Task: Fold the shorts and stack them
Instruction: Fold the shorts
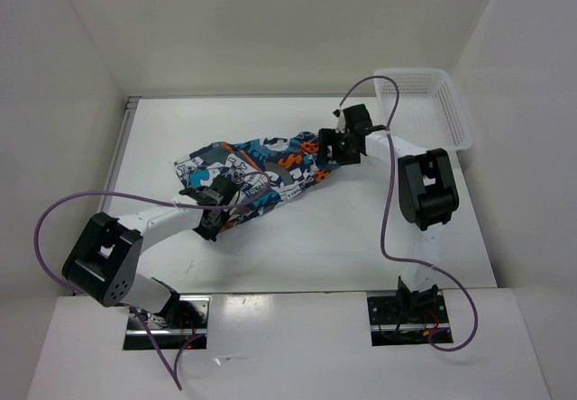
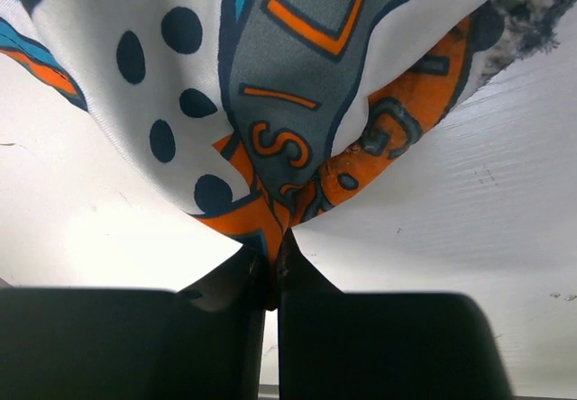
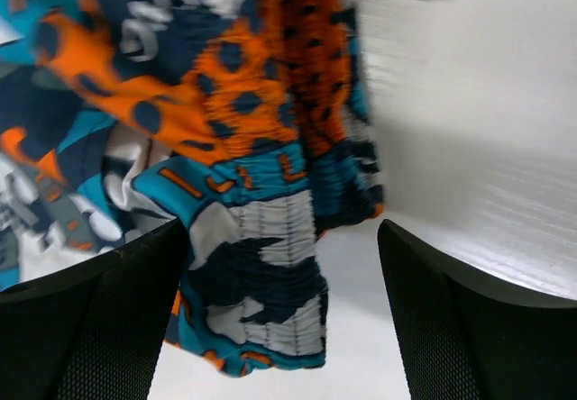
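The shorts (image 1: 261, 168) lie across the table (image 1: 361, 238), long axis left to right, with the left gripper (image 2: 275, 260) pinched tight on their near-left fold and the right gripper (image 3: 284, 238) spread wide around the waistband end, seemingly not gripping.

Only the shorts (image 2: 297, 103) carry lettering: orange letter-like shapes, perhaps an S and an L, forming no readable word.

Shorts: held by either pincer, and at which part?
Left pincer is shut on the shorts, pinching an orange-printed tip of cloth. Right pincer is open astride the waistband, gripping nothing.
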Controlling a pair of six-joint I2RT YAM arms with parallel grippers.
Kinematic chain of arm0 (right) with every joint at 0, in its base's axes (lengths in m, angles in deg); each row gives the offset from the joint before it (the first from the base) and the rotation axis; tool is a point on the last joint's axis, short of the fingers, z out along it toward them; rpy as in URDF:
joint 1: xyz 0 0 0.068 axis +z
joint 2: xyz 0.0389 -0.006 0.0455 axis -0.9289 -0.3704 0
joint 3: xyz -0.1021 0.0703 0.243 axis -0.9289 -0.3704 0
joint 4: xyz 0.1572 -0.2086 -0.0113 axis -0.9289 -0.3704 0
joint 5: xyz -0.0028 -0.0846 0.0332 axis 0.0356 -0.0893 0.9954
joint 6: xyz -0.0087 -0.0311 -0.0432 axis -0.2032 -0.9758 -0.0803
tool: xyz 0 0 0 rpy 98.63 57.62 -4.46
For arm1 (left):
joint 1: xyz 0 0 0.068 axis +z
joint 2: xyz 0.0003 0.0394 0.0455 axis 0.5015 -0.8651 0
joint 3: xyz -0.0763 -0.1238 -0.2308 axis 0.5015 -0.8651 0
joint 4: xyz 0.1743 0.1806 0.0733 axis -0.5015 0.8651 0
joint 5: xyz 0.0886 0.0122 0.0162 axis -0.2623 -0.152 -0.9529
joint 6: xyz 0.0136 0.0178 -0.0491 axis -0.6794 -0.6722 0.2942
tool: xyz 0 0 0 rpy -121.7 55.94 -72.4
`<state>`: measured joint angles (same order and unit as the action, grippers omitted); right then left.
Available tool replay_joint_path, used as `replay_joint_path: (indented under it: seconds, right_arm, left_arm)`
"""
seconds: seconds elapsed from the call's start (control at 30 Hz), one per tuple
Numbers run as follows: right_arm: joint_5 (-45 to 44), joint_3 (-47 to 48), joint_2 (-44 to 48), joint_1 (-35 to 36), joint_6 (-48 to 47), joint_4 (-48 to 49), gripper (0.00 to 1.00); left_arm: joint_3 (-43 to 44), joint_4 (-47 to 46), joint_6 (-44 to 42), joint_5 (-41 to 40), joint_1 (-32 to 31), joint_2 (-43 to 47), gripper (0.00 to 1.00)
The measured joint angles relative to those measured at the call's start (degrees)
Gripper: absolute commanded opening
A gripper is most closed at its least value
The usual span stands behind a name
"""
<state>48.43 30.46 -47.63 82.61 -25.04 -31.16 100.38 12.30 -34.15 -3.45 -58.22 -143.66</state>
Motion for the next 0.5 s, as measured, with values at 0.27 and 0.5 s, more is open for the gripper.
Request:
replay_joint_path:
  seconds: [0.27,0.5]
  right_arm:
    - [-2.2,0.7,-3.7,1.3,0.0,2.5,0.15]
    - [-1.8,-0.9,-3.1,1.6,0.0,3.0,0.00]
  left_arm:
    - [0.2,0.0,0.0,-0.6,0.2,0.0,0.08]
    - [-0.5,-0.3,0.0,-1.7,2.3,0.8,0.06]
